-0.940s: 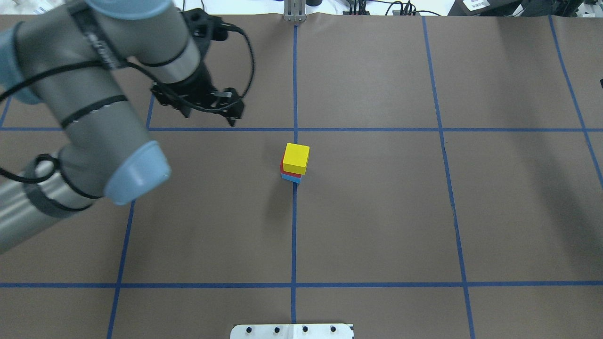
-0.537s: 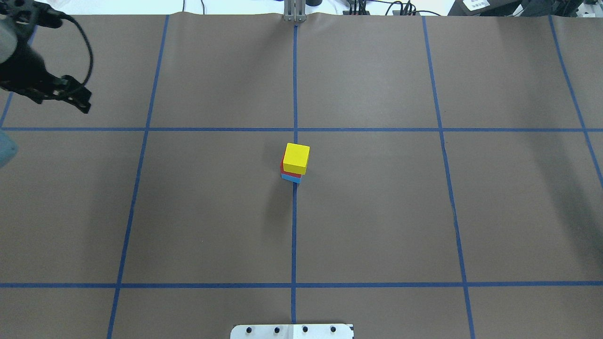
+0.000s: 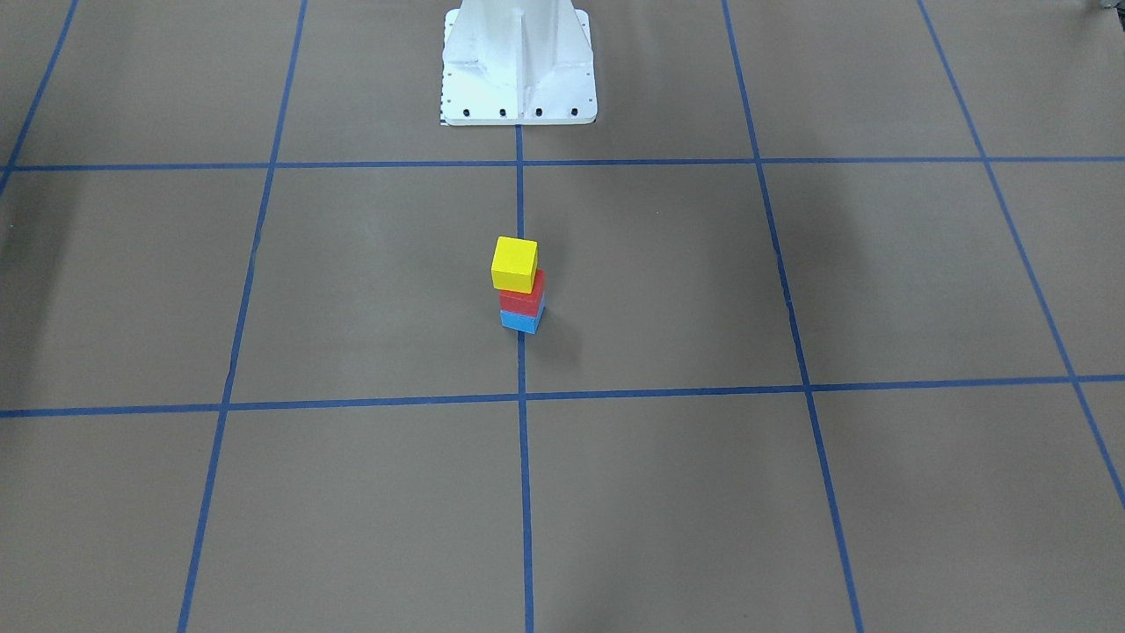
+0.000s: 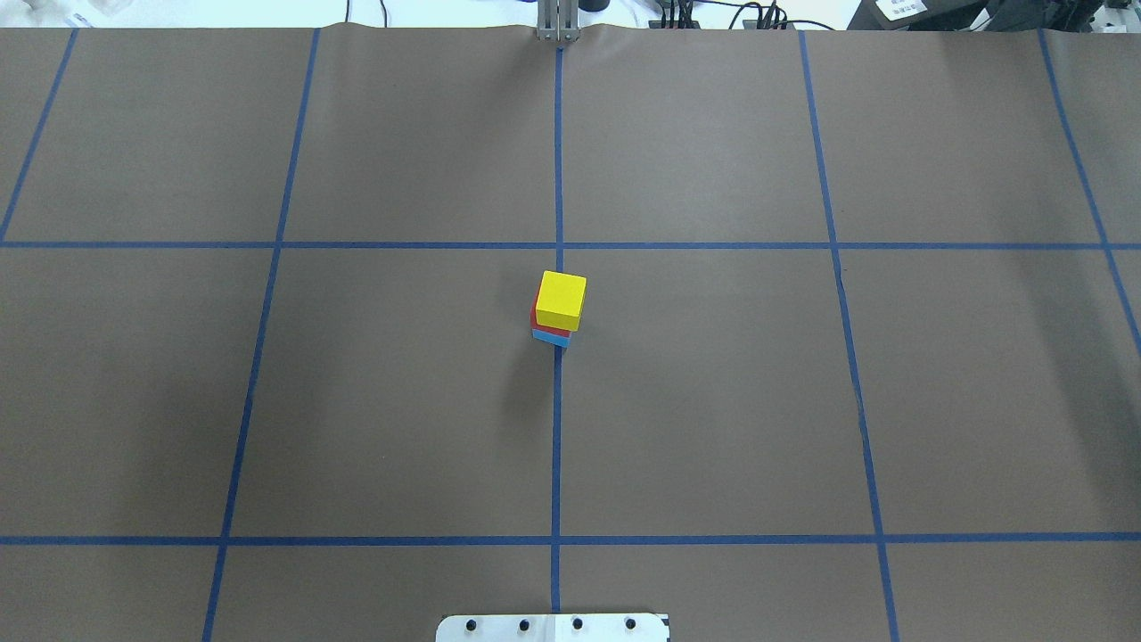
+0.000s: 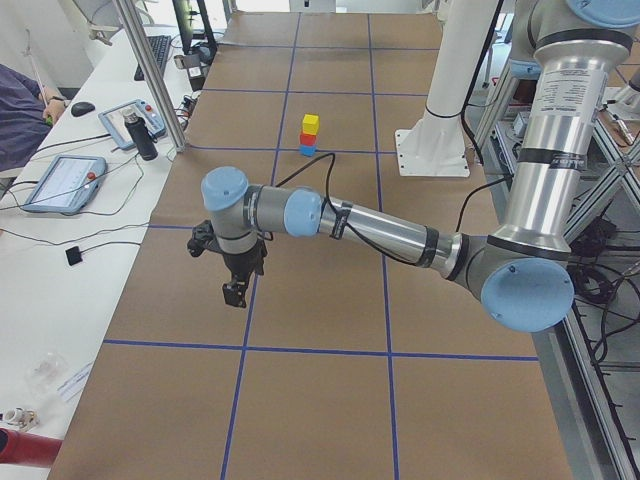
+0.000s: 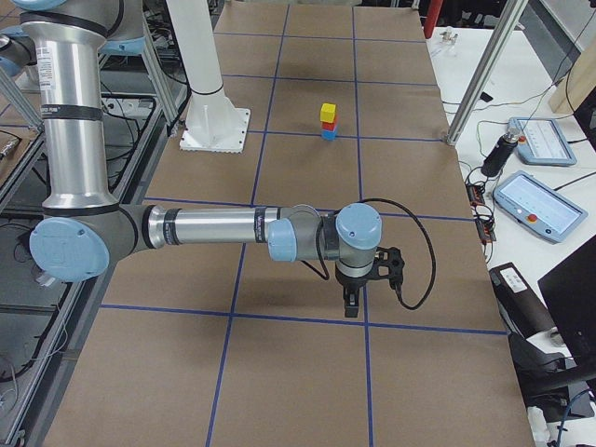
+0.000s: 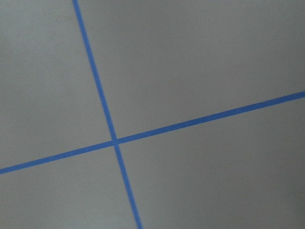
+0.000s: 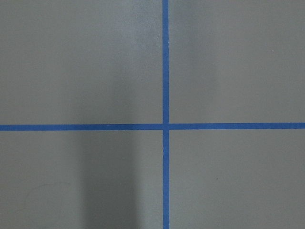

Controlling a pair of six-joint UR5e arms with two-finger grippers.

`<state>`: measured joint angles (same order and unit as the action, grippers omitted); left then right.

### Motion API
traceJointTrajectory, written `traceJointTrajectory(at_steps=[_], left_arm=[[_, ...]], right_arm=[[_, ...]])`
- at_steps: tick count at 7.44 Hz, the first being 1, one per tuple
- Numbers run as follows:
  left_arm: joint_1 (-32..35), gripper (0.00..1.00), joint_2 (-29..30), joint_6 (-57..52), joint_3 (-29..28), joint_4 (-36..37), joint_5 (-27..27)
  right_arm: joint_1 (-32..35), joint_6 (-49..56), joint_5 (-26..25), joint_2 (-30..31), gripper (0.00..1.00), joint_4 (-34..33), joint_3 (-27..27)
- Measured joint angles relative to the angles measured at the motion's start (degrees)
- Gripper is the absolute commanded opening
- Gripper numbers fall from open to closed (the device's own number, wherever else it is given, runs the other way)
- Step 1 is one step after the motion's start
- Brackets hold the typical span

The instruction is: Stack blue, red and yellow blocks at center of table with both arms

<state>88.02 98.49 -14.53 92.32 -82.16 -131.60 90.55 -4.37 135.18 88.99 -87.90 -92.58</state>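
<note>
A stack stands at the table's center: the yellow block on top, the red block in the middle, the blue block at the bottom. It also shows far off in the exterior left view and the exterior right view. The yellow block sits slightly offset on the red one. My left gripper shows only in the exterior left view, far from the stack; it is open. My right gripper shows only in the exterior right view, far from the stack; I cannot tell its state.
The brown table cover carries a grid of blue tape lines. A white post stands at the table's edge. Both wrist views show only tape crossings. Tablets and cables lie on side benches.
My left arm has swung away to the left and left the overhead view. The stack has not moved.
</note>
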Motion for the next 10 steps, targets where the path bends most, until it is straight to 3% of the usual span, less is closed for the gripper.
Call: traceJointTrajectory(at_steps=[2,4,7,10], left_arm=[[2.6,1.00,-0.7,-5.6,-8.3,-8.8,-1.3],[2.9,1.00,-1.0,-0.2,-10.5,-14.3,-0.5],[2.1,1.00,-4.1,16.3,-2.5,-15.1,-0.6],[1.0,1.00,-5.0,20.2,-1.4,-15.0,-0.7]], right_arm=[[0.5,0.6,0.6,0.4,1.00,-0.3,0.1],[0.7,0.7,0.8,-0.2,1.00,-3.2,0.0],[1.8,3.9,0.9,-1.3,1.00,-8.4,0.1],[2.4,4.6,0.8,-1.4,1.00,-9.9,0.3]])
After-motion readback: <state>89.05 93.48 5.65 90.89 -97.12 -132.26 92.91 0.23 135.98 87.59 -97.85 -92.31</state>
